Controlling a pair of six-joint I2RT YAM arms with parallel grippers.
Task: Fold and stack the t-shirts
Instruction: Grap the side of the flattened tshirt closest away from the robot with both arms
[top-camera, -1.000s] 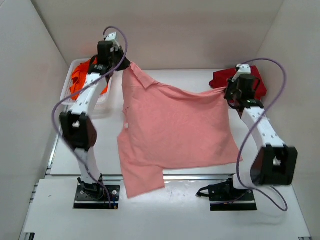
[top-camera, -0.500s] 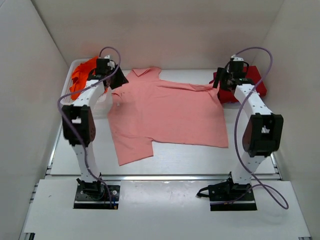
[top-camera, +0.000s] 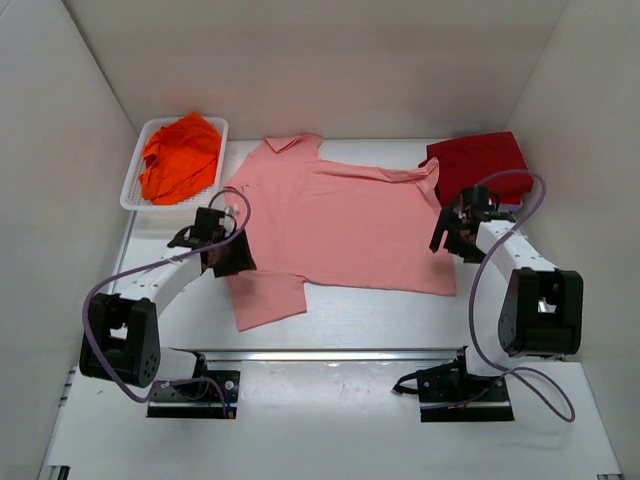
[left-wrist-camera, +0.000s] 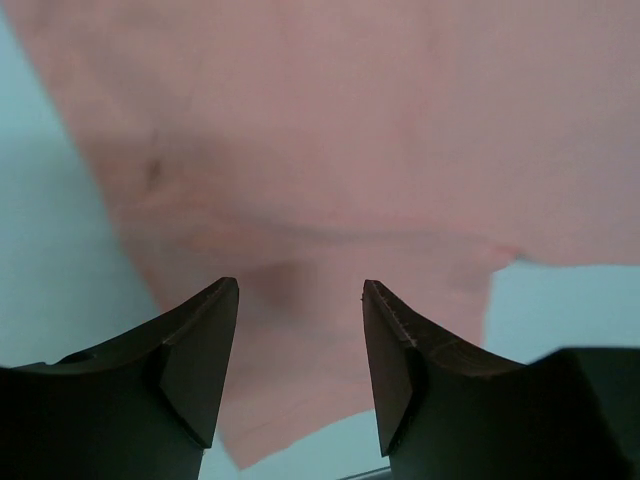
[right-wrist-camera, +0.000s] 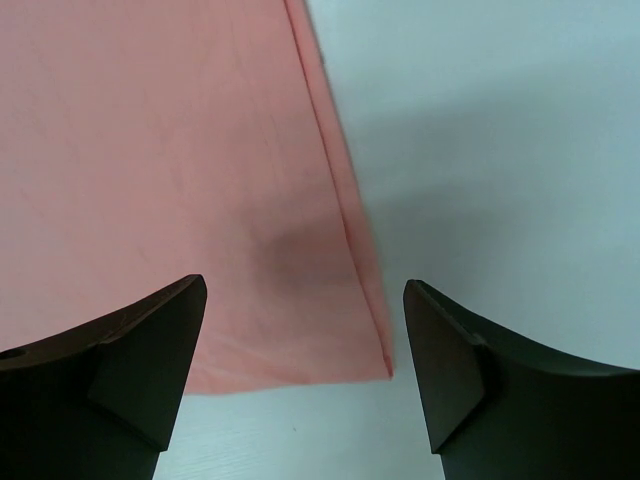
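A salmon-pink t-shirt (top-camera: 335, 220) lies spread flat across the middle of the table, collar toward the left. My left gripper (top-camera: 228, 262) hovers over its near-left sleeve, open and holding nothing; in the left wrist view the pink cloth (left-wrist-camera: 330, 150) fills the space beyond the gripper (left-wrist-camera: 300, 300). My right gripper (top-camera: 448, 238) stands open above the shirt's right hem; the right wrist view shows that hem corner (right-wrist-camera: 375, 350) between the fingers of the gripper (right-wrist-camera: 305, 305), untouched. A dark red t-shirt (top-camera: 480, 160) lies folded at the back right. A bright orange t-shirt (top-camera: 180, 155) is bunched in the basket.
A white slotted basket (top-camera: 134, 190) stands at the back left against the wall. White walls close in the table on three sides. A metal rail (top-camera: 330, 354) runs along the near edge in front of both arm bases.
Both grippers held the pink shirt up by its corners, laid it flat on the table, opened and let go. Both arms have since drawn back toward me, low over the shirt's edges.
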